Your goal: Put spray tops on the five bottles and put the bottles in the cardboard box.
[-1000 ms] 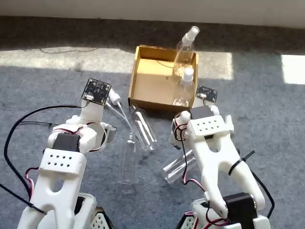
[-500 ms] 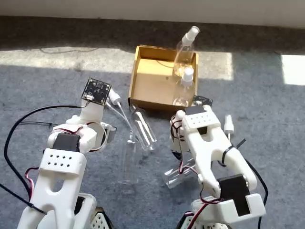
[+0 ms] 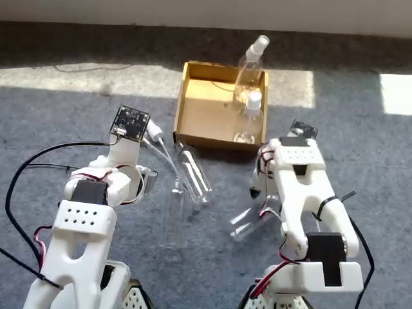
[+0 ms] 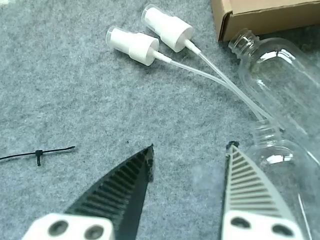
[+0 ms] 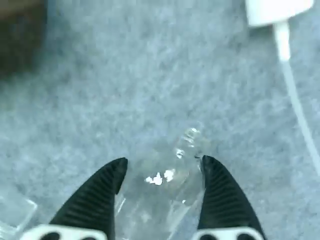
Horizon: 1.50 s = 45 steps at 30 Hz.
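Two bottles with spray tops stand in the cardboard box, one at the back and one nearer. Two open bottles lie on the carpet in front of the box. Two loose spray tops lie beyond my left gripper, which hangs open over bare carpet beside a bottle neck. My right gripper is shut on a third clear bottle, which lies low and tilted. Another spray top lies ahead of it.
Grey carpet covers the floor. A black cable tie lies off to one side of the left gripper. A box corner sits close to the lying bottles. Black cables loop beside the left arm. Open carpet lies right of the box.
The right arm has swung to the right, away from the box front, and the clear bottle beneath it has shifted with it. The left arm has kept still.
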Available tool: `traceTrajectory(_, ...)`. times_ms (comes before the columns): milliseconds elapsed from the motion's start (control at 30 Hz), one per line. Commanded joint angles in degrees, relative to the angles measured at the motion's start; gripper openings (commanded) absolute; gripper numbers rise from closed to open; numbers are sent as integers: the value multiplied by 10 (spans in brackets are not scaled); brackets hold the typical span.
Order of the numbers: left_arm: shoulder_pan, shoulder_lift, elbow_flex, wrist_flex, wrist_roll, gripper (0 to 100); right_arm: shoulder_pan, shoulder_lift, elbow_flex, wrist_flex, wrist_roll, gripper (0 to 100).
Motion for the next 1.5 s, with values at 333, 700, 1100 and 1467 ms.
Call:
traceTrajectory(333,8,-15,-3,-7,-4,210,138,-3,-215,-20,261,40)
traceTrajectory(700,8,-15,-2,-7,-3,210,231,1,-407,157,636,41)
traceTrajectory(1100,8,-15,-2,-8,-3,210,322,120,-354,50,781,46)
traceTrajectory(1467,8,-15,-2,-8,-3,210,294,163,-330,3,723,170)
